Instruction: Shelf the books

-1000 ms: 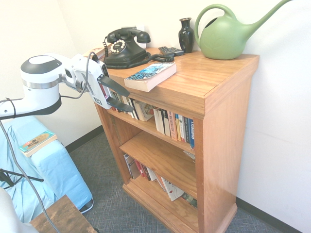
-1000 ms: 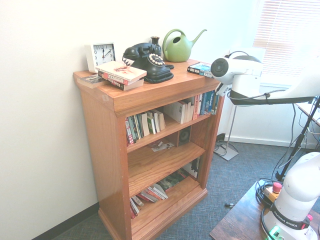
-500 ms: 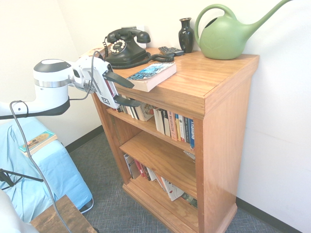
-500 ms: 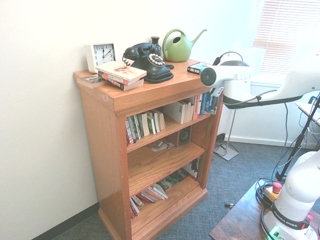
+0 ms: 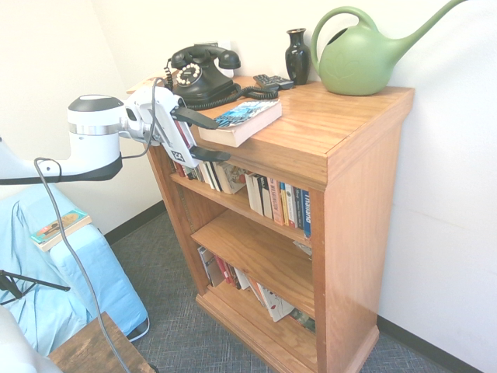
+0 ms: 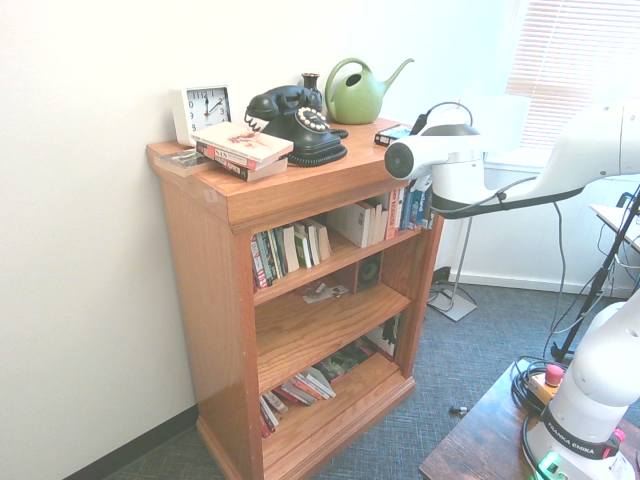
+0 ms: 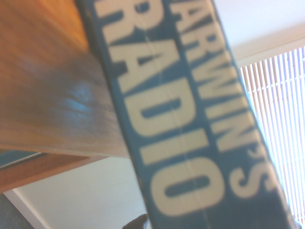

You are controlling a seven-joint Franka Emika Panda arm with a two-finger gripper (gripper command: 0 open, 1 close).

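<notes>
At the front-left corner of the shelf (image 5: pixel 334 148), as the first exterior view shows it, your gripper (image 5: pixel 211 137) is lying sideways with its two dark fingers spread, one level with the top board and one just under the overhang. They are bracketing the near end of the thick paperback (image 5: pixel 242 121), which is lying flat on the top near the front edge, cover up, and they are not closing on it yet. The wrist view is filling with the book's teal spine and the white letters "RADIO", so you are lining up squarely on it.

To do this step well, you are wanting the upper finger over the cover and the lower one under the book, not under the board. As they stand now, the lower finger looks to be below the overhang, so lifting a touch before closing seems wise. Pinching near the spine should be keeping the pages from fanning, I judge.

Behind the book, a black telephone (image 5: pixel 198 72), a dark vase (image 5: pixel 297 55) and a green watering can (image 5: pixel 365 54) are sitting on the varnished top. Rows of books are filling the upper tier, and the middle tier is looking mostly bare. A blue-covered seat (image 5: pixel 66 272) is standing near the arm, with grey carpet below
</notes>
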